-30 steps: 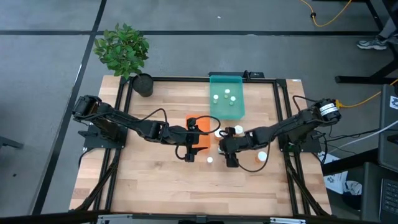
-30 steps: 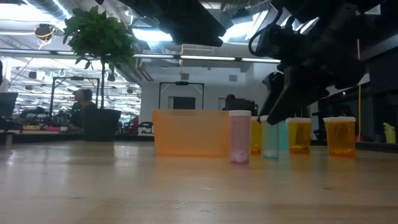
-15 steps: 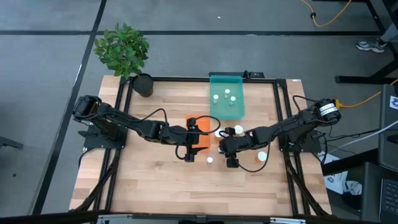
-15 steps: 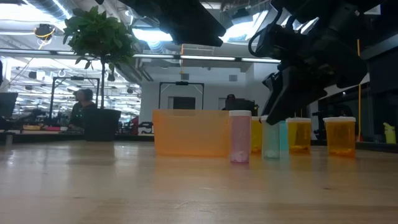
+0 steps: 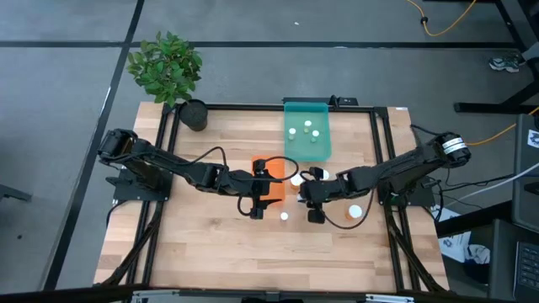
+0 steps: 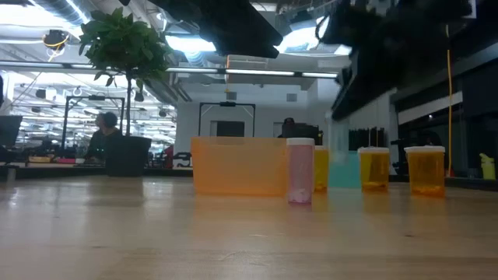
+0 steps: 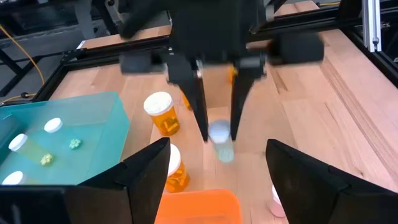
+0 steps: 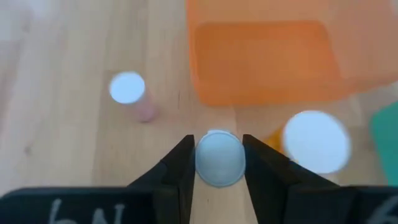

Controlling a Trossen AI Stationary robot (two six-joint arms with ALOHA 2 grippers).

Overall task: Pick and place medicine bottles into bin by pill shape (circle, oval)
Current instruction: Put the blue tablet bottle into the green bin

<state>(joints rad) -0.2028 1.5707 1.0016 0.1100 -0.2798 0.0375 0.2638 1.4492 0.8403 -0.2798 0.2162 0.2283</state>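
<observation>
My right gripper (image 5: 309, 200) is shut on a small pale-blue bottle with a white cap (image 8: 217, 157), held off the table just right of the orange bin (image 5: 271, 183). My left gripper (image 7: 217, 180) is open and empty above the orange bin's near end. A pink bottle (image 6: 299, 169) stands on its base in front of the bin. Amber bottles (image 6: 374, 167) (image 6: 426, 169) stand to the right. The teal bin (image 5: 307, 139) at the far side holds three small bottles. My right gripper pinches the pale-blue bottle between its two fingers, which lie on opposite sides of its top just below the cap (image 7: 219, 132). The fingers (image 7: 198, 106) come from above, pointing down. The bottle hangs upright below them, clear of the table.
Amber bottles (image 7: 158, 112) (image 7: 171, 168) stand between the two bins, close to my right gripper. Another white-capped bottle (image 5: 355, 211) stands to the right. A potted plant (image 5: 173, 71) is at the far left corner. The table's near half is bare wood (image 5: 253, 252).
My right gripper has gone up with the pale-blue bottle. The bottle stood on the table beside the amber ones a second ago and is now lifted clear. The left arm has kept still.
</observation>
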